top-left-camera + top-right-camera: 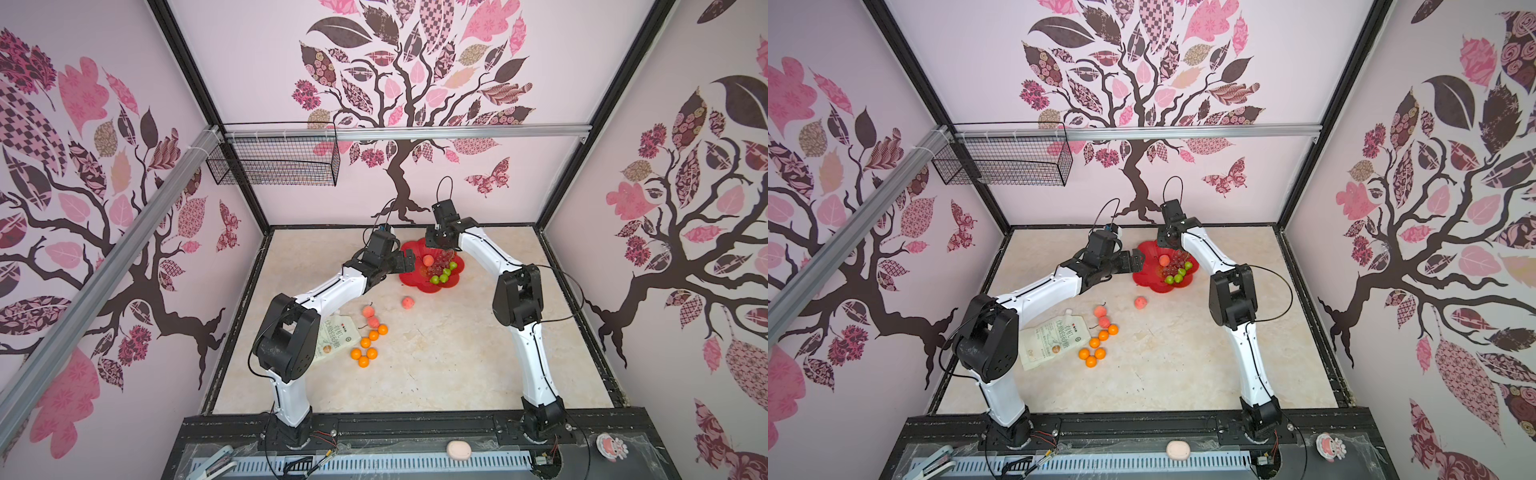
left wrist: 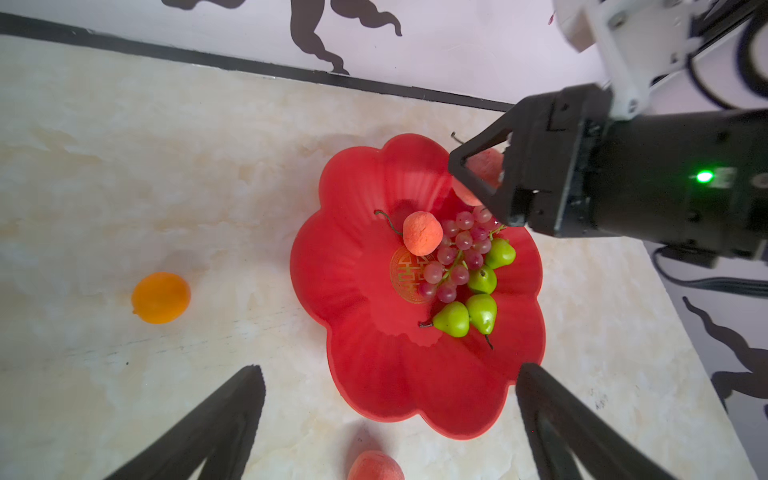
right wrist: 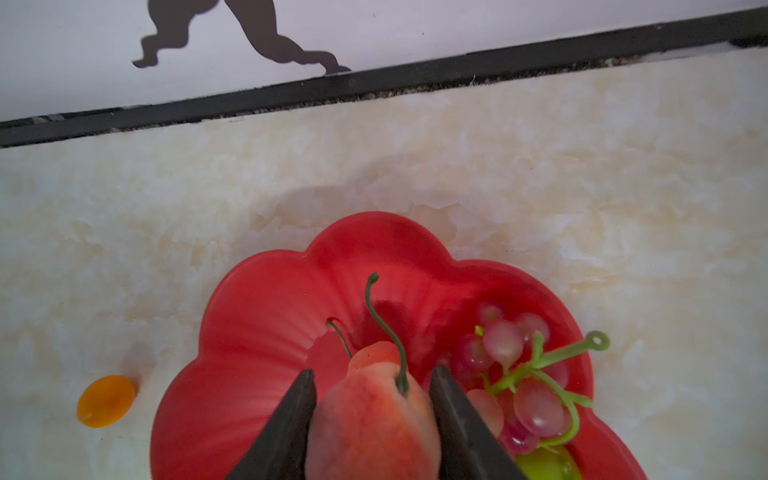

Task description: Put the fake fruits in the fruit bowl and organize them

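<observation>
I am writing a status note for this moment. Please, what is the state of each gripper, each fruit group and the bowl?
fruit bowl: upright on the table, partly filled.
right gripper: shut on the held peach, over the bowl.
left gripper: open, empty.
bowl peach: lying in the bowl.
grape bunch: lying in the bowl.
pears: four, in the bowl.
oranges: loose on the table.
loose peaches: three, on the table.

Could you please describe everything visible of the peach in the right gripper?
The peach is a matte, fuzzy-looking pink-red fake fruit with a curved dark green stem rising from its top. The right gripper clamps it on both sides between its black fingers, holding it over the red fruit bowl, beside the grape bunch. Whether it touches the bowl I cannot tell.
</observation>
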You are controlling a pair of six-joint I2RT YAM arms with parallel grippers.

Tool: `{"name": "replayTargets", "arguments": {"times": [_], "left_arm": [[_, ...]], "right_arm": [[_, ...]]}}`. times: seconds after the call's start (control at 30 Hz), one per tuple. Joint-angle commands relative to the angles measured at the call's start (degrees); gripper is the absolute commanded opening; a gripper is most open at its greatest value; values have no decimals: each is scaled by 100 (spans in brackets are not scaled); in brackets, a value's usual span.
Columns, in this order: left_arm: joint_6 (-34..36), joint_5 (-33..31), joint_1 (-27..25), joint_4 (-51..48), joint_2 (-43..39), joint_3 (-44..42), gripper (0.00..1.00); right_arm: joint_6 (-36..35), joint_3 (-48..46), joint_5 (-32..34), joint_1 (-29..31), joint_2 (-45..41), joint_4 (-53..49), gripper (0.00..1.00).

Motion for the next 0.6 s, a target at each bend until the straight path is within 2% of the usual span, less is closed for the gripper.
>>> {"name": "replayTargets", "arguments": {"times": [0.0,0.2,0.57], "left_arm": [[153,-404,-135,81,-207,-230,98],[167,-278,-314,288,-185,-360,99],[104,483,-445,1094,-244,-799,99]], "right_arm": [[-74,267,36,-21,255,-253,45],[-63,343,186,-21,357,-289,45],[-153,637,372,-21,761,-462,46]]}}
